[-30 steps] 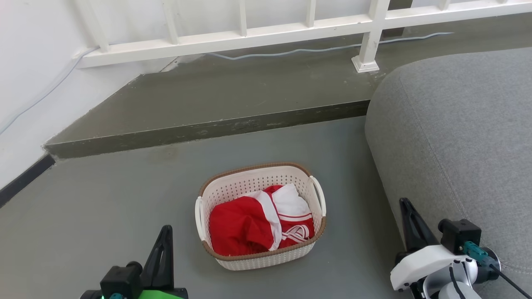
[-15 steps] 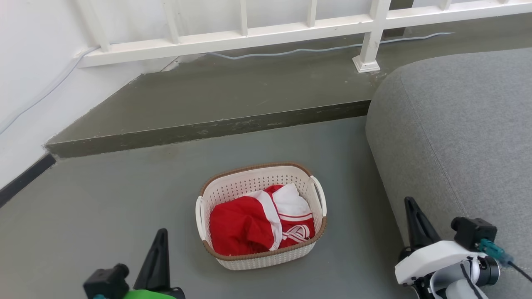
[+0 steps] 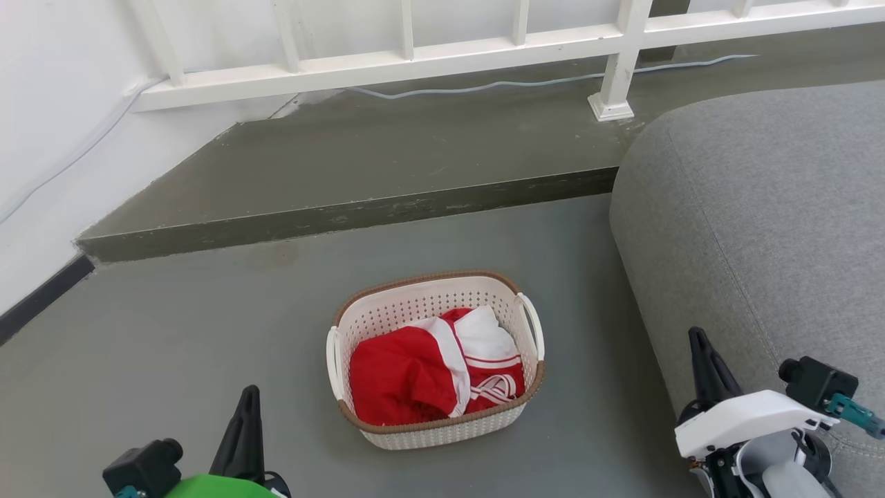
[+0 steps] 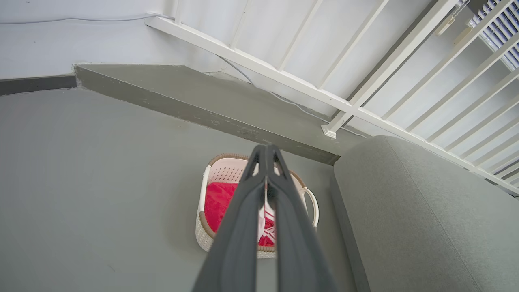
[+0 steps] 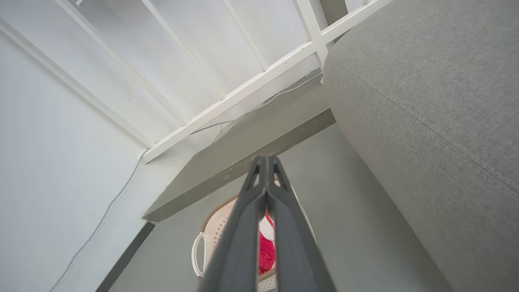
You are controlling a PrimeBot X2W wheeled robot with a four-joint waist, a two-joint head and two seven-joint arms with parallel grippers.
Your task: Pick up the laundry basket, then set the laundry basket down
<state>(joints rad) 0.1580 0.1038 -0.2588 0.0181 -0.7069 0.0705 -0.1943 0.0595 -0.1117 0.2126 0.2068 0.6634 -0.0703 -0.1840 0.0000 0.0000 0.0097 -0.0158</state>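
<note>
The laundry basket (image 3: 442, 346) stands on the grey floor, cream-white and perforated with a brown rim, two white side handles and red-and-white clothing inside. It also appears behind the fingers in the left wrist view (image 4: 215, 194) and the right wrist view (image 5: 211, 239). My left gripper (image 3: 247, 398) is at the lower left, well short of the basket, shut with nothing in it (image 4: 267, 148). My right gripper (image 3: 695, 335) is at the lower right beside the sofa, also shut and empty (image 5: 265, 159). Neither gripper touches the basket.
A grey sofa (image 3: 760, 221) fills the right side, close to the basket's right handle. A raised dark step (image 3: 346, 214) runs behind the basket, with a white railing (image 3: 442, 59) and a pale cable (image 3: 518, 83) beyond it. A white wall (image 3: 48, 138) stands at the left.
Both grippers have drawn back and outward, the left down toward the bottom left, the right further to the right. The basket has not moved.
</note>
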